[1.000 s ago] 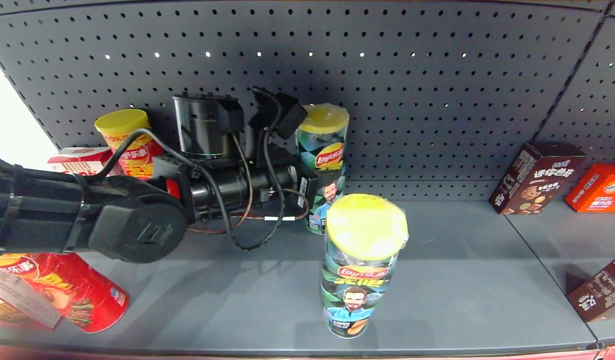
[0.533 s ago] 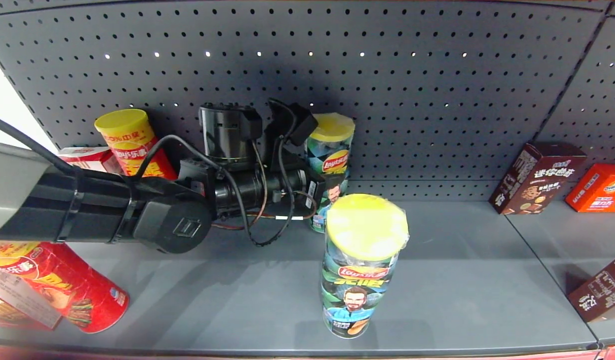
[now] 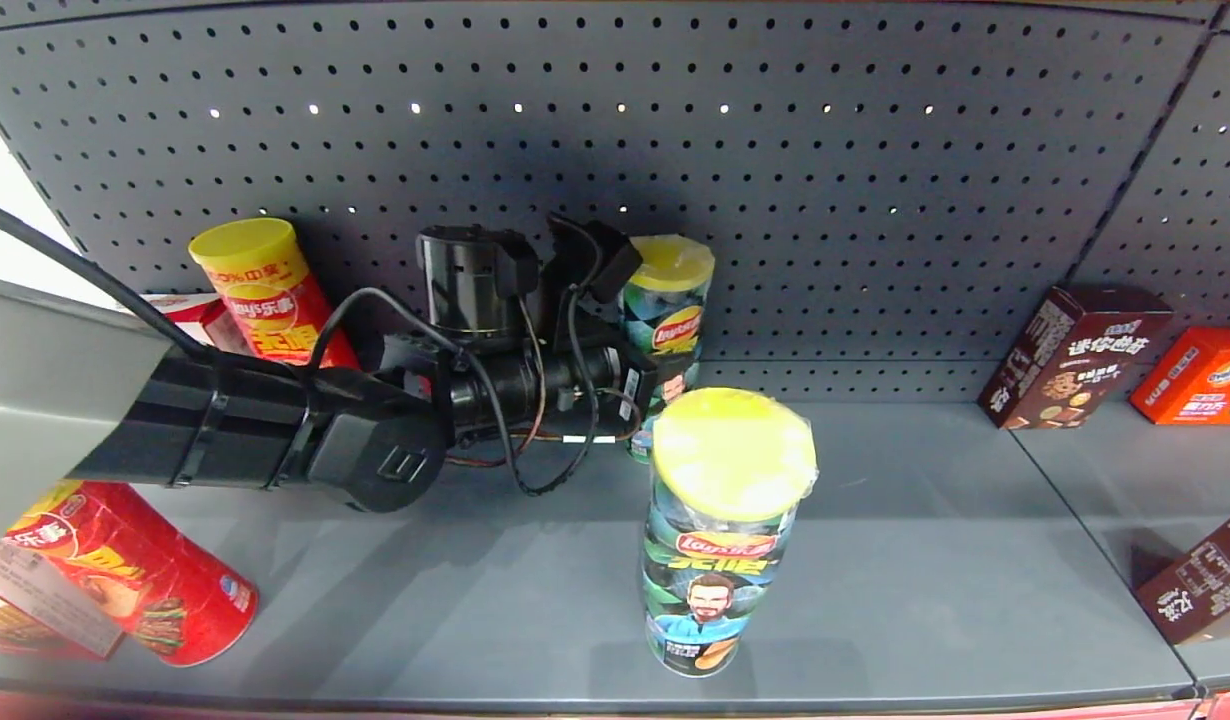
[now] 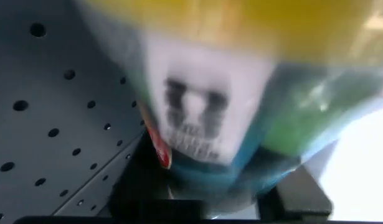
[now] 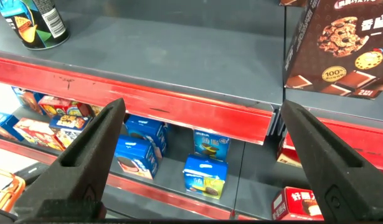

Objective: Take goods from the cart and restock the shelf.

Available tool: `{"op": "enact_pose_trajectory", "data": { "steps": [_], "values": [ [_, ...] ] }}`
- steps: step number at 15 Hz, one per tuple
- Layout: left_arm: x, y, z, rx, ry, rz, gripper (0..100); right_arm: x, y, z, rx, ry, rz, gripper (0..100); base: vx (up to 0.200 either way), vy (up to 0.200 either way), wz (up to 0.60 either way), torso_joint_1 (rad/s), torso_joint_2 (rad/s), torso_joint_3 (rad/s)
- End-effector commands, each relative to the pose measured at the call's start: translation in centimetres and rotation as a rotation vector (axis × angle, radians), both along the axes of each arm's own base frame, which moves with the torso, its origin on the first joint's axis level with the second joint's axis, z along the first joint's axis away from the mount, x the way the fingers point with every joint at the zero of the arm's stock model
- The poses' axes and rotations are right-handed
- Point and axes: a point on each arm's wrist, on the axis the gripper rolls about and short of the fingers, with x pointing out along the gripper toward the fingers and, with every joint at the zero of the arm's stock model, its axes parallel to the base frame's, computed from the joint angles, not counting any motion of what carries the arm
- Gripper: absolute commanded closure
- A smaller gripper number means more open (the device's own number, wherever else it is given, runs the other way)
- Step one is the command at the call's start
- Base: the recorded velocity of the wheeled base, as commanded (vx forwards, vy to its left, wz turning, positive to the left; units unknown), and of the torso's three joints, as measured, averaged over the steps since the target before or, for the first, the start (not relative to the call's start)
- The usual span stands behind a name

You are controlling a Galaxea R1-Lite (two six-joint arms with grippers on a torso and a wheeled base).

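Item: chip can (image 3: 672, 300), upright, grasped by left gripper (image 4: 213, 186), at shelf (image 3: 925, 560) rear, 11 o'clock of front can (image 3: 720, 540). Handling: seat base flat before releasing, clear of the front can. Right gripper (image 5: 203, 162): fingers spread, empty.

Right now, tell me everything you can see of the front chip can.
The front chip can is a tall tube, cardboard by the look, with a yellow plastic-looking lid and a green, black and blue wrap printed with a red logo and a person. It stands upright, closed, near the front edge of the grey shelf, touched by the shelf alone, ahead of a second can.
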Motion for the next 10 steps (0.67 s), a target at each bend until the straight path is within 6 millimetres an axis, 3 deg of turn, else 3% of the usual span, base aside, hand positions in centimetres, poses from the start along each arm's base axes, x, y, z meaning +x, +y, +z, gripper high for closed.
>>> {"op": "enact_pose_trajectory", "data": {
  "steps": [1, 3, 10],
  "values": [
    [0.0, 0.0, -0.2, 0.004, 0.006, 0.002, 0, 0.0, 0.0, 0.0, -0.001, 0.001, 0.0, 0, 0.0, 0.0, 0.0, 0.0, 0.0, 0.0],
    [-0.3, 0.3, 0.0, 0.004, 0.005, 0.005, 0, 0.0, 0.0, 0.0, -0.001, 0.001, 0.0, 0, 0.0, 0.0, 0.0, 0.0, 0.0, 0.0],
    [-4.7, 3.2, 1.7, 0.011, -0.026, 0.011, 0, 0.0, 0.0, 0.0, -0.001, 0.001, 0.0, 0, 0.0, 0.0, 0.0, 0.0, 0.0, 0.0]
  ]
}}
